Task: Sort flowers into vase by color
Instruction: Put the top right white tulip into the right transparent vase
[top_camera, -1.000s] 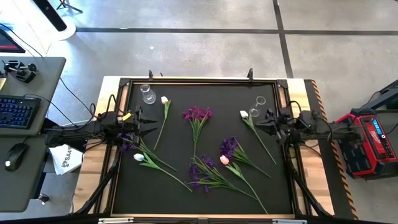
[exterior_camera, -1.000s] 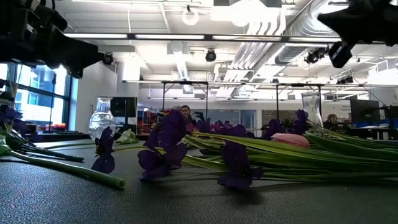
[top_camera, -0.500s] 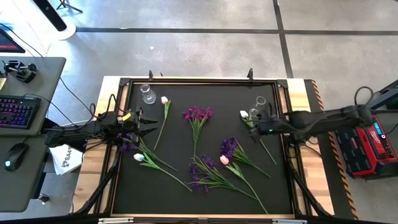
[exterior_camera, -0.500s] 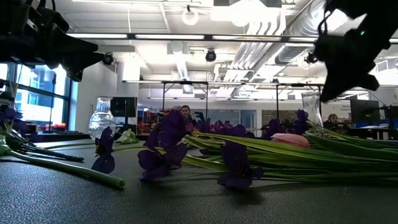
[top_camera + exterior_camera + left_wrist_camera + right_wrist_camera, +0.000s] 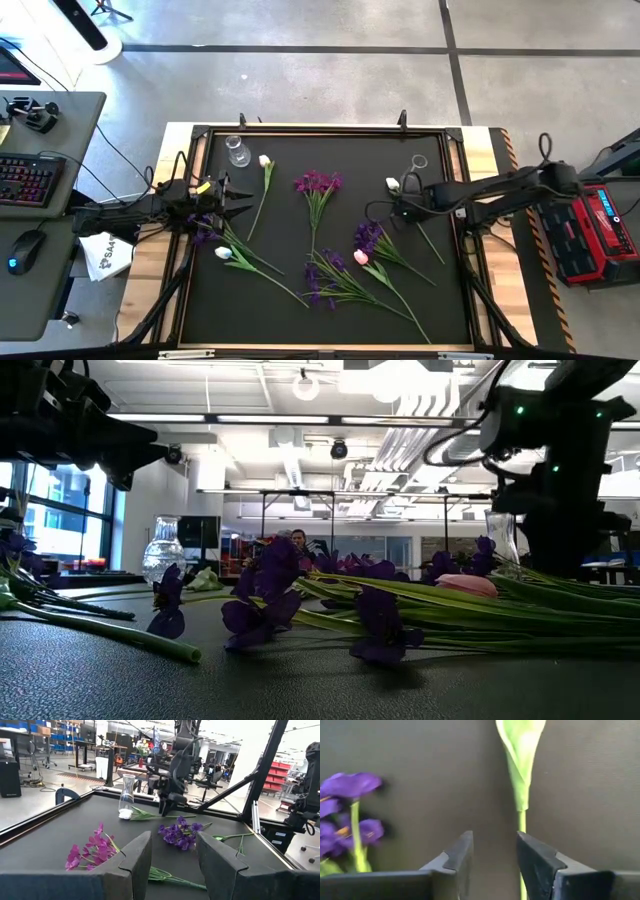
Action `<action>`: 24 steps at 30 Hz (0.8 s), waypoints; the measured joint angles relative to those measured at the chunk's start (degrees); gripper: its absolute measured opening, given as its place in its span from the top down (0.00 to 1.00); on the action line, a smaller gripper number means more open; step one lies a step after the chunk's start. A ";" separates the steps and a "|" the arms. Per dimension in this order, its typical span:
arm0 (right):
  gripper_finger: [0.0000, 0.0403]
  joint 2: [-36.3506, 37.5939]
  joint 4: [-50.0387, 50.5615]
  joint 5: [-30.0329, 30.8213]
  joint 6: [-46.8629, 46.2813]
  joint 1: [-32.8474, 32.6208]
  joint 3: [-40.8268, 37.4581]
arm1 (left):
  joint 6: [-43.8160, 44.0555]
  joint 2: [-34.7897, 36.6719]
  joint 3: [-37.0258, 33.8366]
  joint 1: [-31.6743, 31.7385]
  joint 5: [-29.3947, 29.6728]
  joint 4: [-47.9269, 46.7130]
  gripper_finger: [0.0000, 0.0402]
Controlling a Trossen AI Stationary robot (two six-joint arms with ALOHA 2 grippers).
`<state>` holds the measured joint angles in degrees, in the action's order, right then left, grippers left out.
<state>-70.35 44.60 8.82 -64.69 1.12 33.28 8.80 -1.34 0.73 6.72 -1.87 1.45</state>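
Observation:
Flowers lie flat on the black mat: purple clusters (image 5: 317, 183), (image 5: 368, 236), (image 5: 320, 280), a pink tulip (image 5: 360, 257), and white tulips (image 5: 264, 161), (image 5: 223, 253), (image 5: 392, 184). Two clear glass vases stand at the far side, one left (image 5: 237, 151) and one right (image 5: 417, 163). My right gripper (image 5: 398, 210) is open and points down over the right white tulip's stem. In the right wrist view (image 5: 492, 837) that stem and its leaf (image 5: 520, 765) run beside one finger. My left gripper (image 5: 235, 208) is open and hovers at the table's left, next to a purple flower (image 5: 203, 228).
A raised black frame (image 5: 320, 128) borders the mat. Bare mat lies between the flowers at the far middle. A desk with a keyboard (image 5: 25, 180) stands left of the table, and a red case (image 5: 590, 225) stands to its right.
My right arm has reached from the table's right edge toward the middle. Its gripper has tipped down and come low over the right white tulip's stem. The flowers have stayed where they were.

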 joint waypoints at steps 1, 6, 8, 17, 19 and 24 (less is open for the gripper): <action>0.67 -0.88 0.00 0.46 0.00 0.39 0.00 | -0.09 0.00 0.00 0.00 0.00 0.00 0.65; 0.70 -4.85 -0.51 2.86 0.22 2.51 0.02 | -1.42 0.00 -0.01 0.00 -0.02 0.00 0.65; 0.73 -6.18 -0.92 3.19 0.50 3.07 0.02 | -1.42 0.00 0.00 0.00 -0.01 0.02 0.65; 0.92 -8.70 -3.16 3.42 4.03 3.02 0.29 | -0.50 0.01 0.00 0.00 -0.01 -0.05 0.65; 0.97 -8.25 -3.98 3.76 5.02 2.58 0.19 | -0.41 0.02 -0.02 -0.02 -0.02 -0.07 0.65; 0.98 -5.27 -9.05 9.23 5.93 0.35 -0.11 | 0.10 0.02 0.00 0.00 -0.02 -0.15 0.65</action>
<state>-75.62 35.55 18.05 -58.75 1.46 33.17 8.90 -1.32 0.73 6.72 -1.89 1.30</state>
